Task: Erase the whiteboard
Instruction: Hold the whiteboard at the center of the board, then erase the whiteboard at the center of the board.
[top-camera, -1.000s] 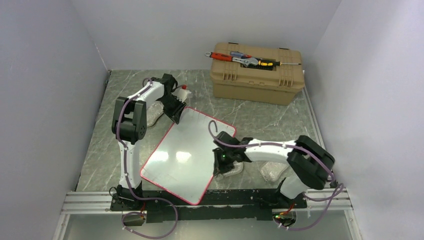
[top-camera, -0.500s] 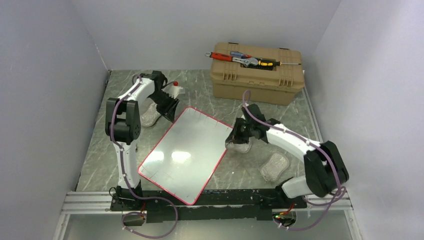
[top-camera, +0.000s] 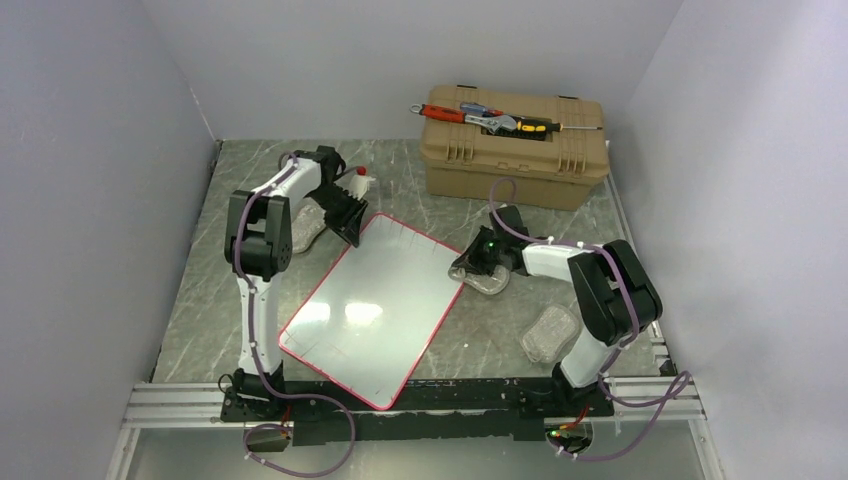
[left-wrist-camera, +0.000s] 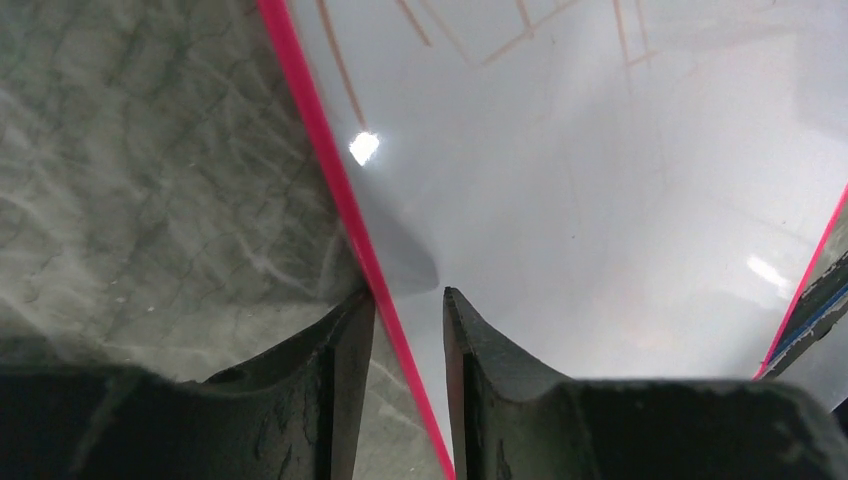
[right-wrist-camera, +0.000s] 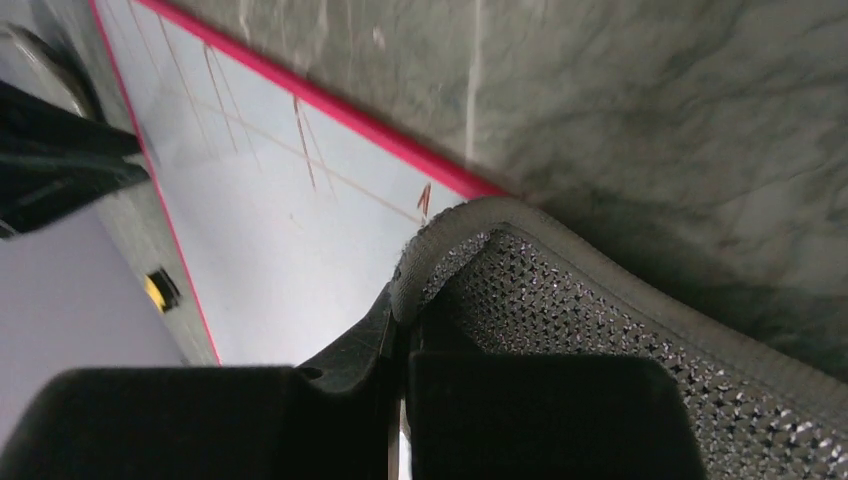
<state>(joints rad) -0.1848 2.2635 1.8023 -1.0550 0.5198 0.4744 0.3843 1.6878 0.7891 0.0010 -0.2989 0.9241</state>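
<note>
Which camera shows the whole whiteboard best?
The top camera: almost the whole whiteboard shows there. The left wrist sees one edge by the left claw and part of another; the right wrist sees just a scribbled edge.
</note>
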